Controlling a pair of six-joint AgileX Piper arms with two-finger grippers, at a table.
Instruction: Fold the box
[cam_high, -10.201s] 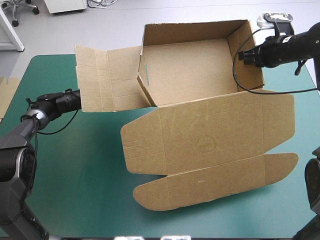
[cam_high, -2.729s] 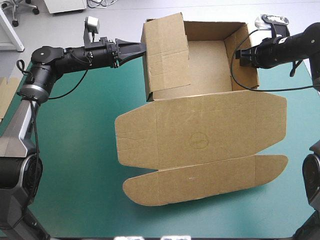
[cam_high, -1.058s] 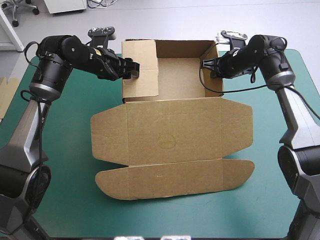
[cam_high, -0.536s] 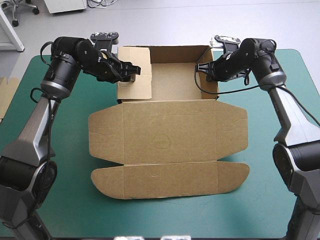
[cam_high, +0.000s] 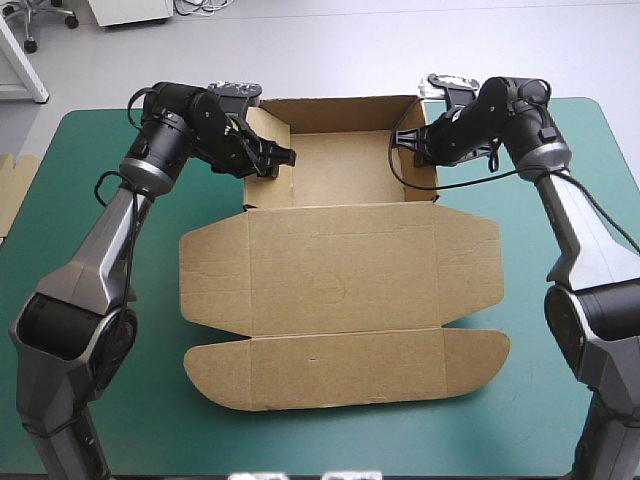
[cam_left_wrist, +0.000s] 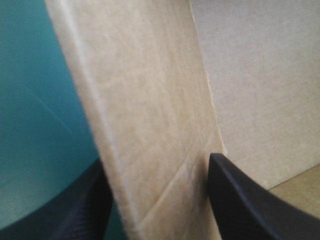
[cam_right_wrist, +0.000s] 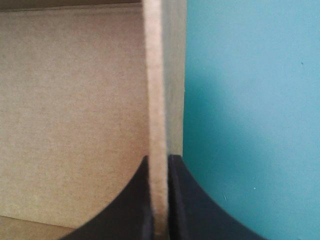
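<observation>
While the brown box (cam_high: 340, 285) is lying in the middle of the teal-green table (cam_high: 110, 400), its open tray is sitting toward twelve o'clock. Its lid is stretching flat toward six o'clock, with the rounded flap nearest the front edge. The left gripper (cam_high: 280, 158) is reaching over the tray's nine o'clock wall. Its black fingers (cam_left_wrist: 245, 205) are standing apart, one on each side, and the thin wall is standing in the gap between them. The right gripper (cam_high: 401, 139) is pinching the three o'clock wall, its jaws nearly closed on the board's edge. One finger is sitting inside the tray and the other outside, over the table. Each arm is arching high over its own side of the table.
</observation>
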